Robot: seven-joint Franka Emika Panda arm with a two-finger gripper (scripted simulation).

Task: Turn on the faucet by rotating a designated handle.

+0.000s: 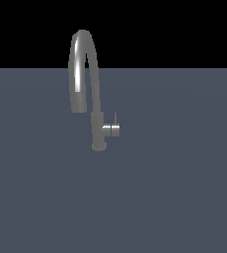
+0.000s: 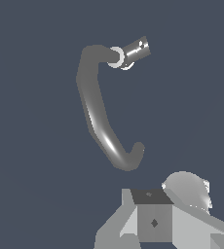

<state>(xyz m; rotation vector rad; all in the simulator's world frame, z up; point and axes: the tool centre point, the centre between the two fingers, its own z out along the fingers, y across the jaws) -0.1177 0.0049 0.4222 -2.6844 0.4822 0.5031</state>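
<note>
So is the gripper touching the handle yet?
Apart. The exterior view shows the handle on the faucet with no arm anywhere near it; in the wrist view the handle sits far from the camera's own mount.

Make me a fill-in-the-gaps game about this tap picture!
1. The faucet has a tall spout shaped like an ____.
2. The handle sticks out toward the exterior view's ____.
3. The thin pin on the handle points ____.
4. The number of handles on the faucet is ____.

Missing words: arch; right; up; one
</note>
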